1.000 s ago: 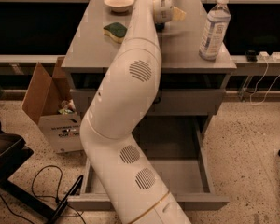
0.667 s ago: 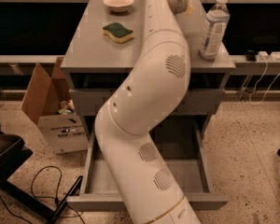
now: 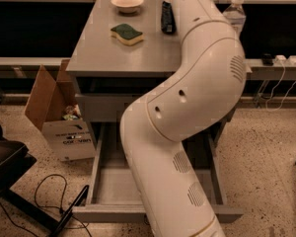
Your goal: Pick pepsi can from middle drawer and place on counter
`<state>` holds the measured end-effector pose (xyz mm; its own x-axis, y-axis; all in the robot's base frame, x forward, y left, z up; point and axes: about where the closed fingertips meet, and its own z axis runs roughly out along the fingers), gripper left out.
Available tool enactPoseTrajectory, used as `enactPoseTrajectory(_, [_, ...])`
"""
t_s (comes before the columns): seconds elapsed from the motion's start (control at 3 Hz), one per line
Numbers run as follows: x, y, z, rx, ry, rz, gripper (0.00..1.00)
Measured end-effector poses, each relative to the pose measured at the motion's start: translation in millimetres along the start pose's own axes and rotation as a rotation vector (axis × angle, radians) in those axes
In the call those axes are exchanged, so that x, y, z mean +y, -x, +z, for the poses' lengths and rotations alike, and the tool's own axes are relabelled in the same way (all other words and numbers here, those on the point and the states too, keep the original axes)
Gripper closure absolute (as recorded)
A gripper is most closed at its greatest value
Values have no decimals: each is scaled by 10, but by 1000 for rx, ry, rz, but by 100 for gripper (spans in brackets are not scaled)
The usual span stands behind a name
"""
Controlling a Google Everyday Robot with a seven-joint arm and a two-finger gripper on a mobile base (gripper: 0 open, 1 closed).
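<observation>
Camera view: pepsi can (image 3: 167,17) upright on the bench (image 3: 113,58) right beside my forearm (image 3: 197,14), end effector's past the top edge so can't tell its grip.

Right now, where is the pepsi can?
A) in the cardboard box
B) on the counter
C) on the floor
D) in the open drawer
B: the can stands on the counter, close by the arm; the gripper is out of view past the picture's top edge.
</observation>
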<state>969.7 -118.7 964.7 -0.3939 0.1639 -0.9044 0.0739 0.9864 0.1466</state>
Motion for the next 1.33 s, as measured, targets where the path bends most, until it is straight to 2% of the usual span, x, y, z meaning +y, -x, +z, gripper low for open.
enactPoseTrajectory(0.33, [-22, -20, -3, 10, 9, 1, 0])
enactPoseTrajectory(0.67, [-266, -16, -136, 52, 13, 3, 0])
enactPoseTrajectory(1.0, [-631, 299, -572, 57, 0, -39, 0])
enactPoseTrajectory(1.33, [-637, 318, -589, 55, 1, -41, 0])
